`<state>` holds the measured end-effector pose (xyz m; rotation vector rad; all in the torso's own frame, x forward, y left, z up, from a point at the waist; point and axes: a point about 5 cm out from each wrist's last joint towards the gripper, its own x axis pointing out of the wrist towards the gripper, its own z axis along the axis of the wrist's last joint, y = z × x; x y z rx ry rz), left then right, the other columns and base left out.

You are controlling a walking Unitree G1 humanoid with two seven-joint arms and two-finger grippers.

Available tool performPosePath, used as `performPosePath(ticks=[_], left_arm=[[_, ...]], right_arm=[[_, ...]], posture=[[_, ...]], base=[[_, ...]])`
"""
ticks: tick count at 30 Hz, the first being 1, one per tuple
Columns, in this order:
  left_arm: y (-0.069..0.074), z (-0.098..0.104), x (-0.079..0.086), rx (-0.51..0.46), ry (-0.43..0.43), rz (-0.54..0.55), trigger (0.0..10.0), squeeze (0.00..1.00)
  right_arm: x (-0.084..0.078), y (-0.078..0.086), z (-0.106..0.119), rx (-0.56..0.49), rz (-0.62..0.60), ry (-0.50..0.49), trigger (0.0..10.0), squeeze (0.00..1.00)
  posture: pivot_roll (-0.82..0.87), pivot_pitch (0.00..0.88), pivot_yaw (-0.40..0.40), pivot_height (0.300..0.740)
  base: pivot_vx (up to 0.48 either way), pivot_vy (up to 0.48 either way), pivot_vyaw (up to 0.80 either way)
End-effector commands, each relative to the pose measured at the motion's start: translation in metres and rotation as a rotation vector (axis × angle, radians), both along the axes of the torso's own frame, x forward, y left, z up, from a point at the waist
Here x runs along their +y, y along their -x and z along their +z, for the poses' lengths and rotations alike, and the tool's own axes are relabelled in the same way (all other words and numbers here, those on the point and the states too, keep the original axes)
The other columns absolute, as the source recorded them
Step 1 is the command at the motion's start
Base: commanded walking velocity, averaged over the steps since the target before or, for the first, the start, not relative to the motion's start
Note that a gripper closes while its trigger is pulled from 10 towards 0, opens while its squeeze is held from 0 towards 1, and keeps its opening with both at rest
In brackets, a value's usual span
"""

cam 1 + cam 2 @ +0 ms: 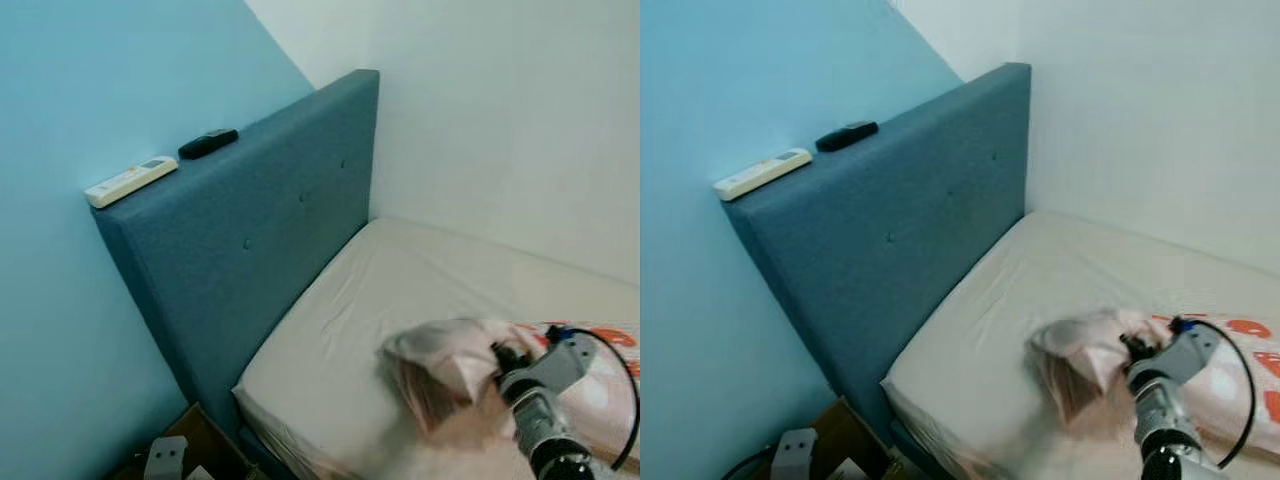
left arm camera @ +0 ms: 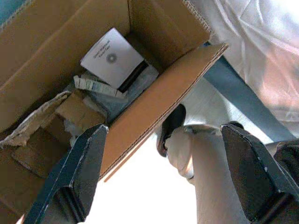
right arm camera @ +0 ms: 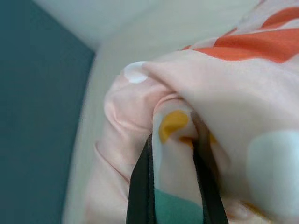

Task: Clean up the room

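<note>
Pink patterned cloth (image 3: 177, 121) is pinched in the right pincer (image 3: 175, 186), bunched above the mattress (image 1: 400, 290).

2 remote controls rest on the blue headboard (image 1: 270, 230): 1 white remote (image 1: 131, 181) and 1 black remote (image 1: 208, 143). 1 bed (image 1: 420, 300) carries 1 pink patterned quilt (image 1: 445, 365). 1 cardboard box (image 2: 84, 70) on the floor holds 1 white booklet (image 2: 112, 58).
</note>
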<state>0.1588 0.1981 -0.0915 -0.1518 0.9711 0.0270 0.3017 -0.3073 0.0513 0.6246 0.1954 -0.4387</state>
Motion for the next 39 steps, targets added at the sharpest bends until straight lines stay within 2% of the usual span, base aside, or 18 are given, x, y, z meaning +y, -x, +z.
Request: performPosePath(ticks=[1, 3, 5, 6, 8, 11, 12, 13, 14, 16, 17, 18, 20, 21, 23, 27, 33, 39], left_arm=[[0.01, -0.002, 0.008, 0.012, -0.012, -0.003, 10.0, 0.0], [0.015, -0.003, 0.011, 0.013, -0.014, 0.002, 10.0, 0.0], [0.022, -0.004, 0.016, 0.017, -0.016, 0.007, 10.0, 0.0], [0.022, -0.004, 0.016, 0.017, -0.016, 0.007, 10.0, 0.0], [0.029, -0.005, 0.021, 0.024, -0.023, 0.006, 10.0, 0.0], [0.031, -0.005, 0.024, 0.026, -0.027, 0.01, 10.0, 0.0], [0.032, -0.005, 0.026, 0.027, -0.031, 0.013, 10.0, 0.0], [0.032, -0.005, 0.026, 0.027, -0.031, 0.013, 10.0, 0.0], [0.032, -0.005, 0.028, 0.026, -0.033, 0.019, 10.0, 0.0], [0.032, -0.005, 0.028, 0.026, -0.033, 0.019, 10.0, 0.0], [0.032, -0.004, 0.029, 0.025, -0.034, 0.024, 10.0, 0.0], [0.032, -0.004, 0.029, 0.025, -0.034, 0.024, 10.0, 0.0], [0.033, -0.005, 0.028, 0.024, -0.03, 0.026, 10.0, 0.0], [0.033, -0.005, 0.028, 0.024, -0.03, 0.026, 10.0, 0.0], [0.035, -0.006, 0.024, 0.031, -0.022, 0.011, 10.0, 0.0], [0.036, -0.007, 0.022, 0.032, -0.017, 0.001, 10.0, 0.0], [0.034, -0.006, 0.024, 0.032, -0.022, -0.011, 10.0, 0.0], [0.03, -0.004, 0.025, 0.024, -0.027, -0.014, 10.0, 0.0]], right_arm=[[0.009, -0.029, 0.036, -0.171, 0.103, -0.032, 10.0, 0.0], [0.031, -0.05, 0.058, -0.284, 0.266, -0.048, 10.0, 0.0], [0.074, -0.074, 0.092, -0.456, 0.555, -0.081, 10.0, 0.0], [0.074, -0.074, 0.092, -0.456, 0.555, -0.081, 10.0, 0.0], [0.126, -0.082, 0.124, -0.655, 0.99, -0.137, 10.0, 0.0], [0.148, -0.078, 0.132, -0.708, 1.217, -0.136, 10.0, 0.0], [0.166, -0.07, 0.125, -0.672, 1.431, -0.092, 10.0, 0.0], [0.166, -0.07, 0.125, -0.672, 1.431, -0.092, 10.0, 0.0], [0.175, -0.057, 0.102, -0.557, 1.603, -0.042, 10.0, 0.0], [0.175, -0.057, 0.102, -0.557, 1.603, -0.042, 10.0, 0.0], [0.178, -0.041, 0.07, -0.403, 1.721, -0.001, 10.0, 0.0], [0.178, -0.041, 0.07, -0.403, 1.721, -0.001, 10.0, 0.0], [0.166, -0.001, -0.001, 0.0, 1.819, 0.126, 10.0, 0.0], [0.166, -0.001, -0.001, 0.0, 1.819, 0.126, 10.0, 0.0], [0.141, 0.034, -0.052, 0.34, 1.762, 0.302, 10.0, 0.0], [0.117, 0.05, -0.074, 0.55, 1.616, 0.48, 10.0, 0.0], [0.093, 0.041, -0.075, 0.613, 1.227, 0.622, 10.0, 0.0], [0.089, 0.022, -0.063, 0.45, 0.805, 0.462, 10.0, 0.0]], posture=[[0.06, 0.055, -0.008, 0.74], [0.07, 0.073, -0.001, 0.74], [0.07, 0.083, 0.007, 0.74], [0.07, 0.083, 0.007, 0.74], [0.08, 0.093, 0.019, 0.74], [0.08, 0.096, 0.02, 0.74], [0.07, 0.097, 0.02, 0.74], [0.07, 0.097, 0.02, 0.74], [0.07, 0.098, 0.019, 0.74], [0.07, 0.098, 0.019, 0.74], [0.06, 0.1, 0.016, 0.74], [0.06, 0.1, 0.016, 0.74], [0.05, 0.107, 0.023, 0.74], [0.05, 0.107, 0.023, 0.74], [0.04, 0.116, 0.029, 0.74], [0.03, 0.118, 0.037, 0.74], [0.03, 0.114, 0.041, 0.74], [0.03, 0.101, 0.036, 0.74]], base=[[0.0, 0.0, 0.0], [0.0, 0.0, 0.0], [0.0, 0.0, 0.0], [0.0, 0.0, 0.0], [0.0, 0.0, 0.0], [0.0, 0.0, 0.0], [0.0, 0.0, 0.0], [0.0, 0.0, 0.0], [0.0, 0.0, 0.0], [0.0, 0.0, 0.0], [0.0, 0.0, 0.0], [0.0, 0.0, 0.0], [0.0, 0.0, 0.0], [0.0, 0.0, 0.0], [0.0, 0.0, 0.0], [0.0, 0.0, 0.0], [0.0, 0.0, 0.0], [0.0, 0.0, 0.0]])
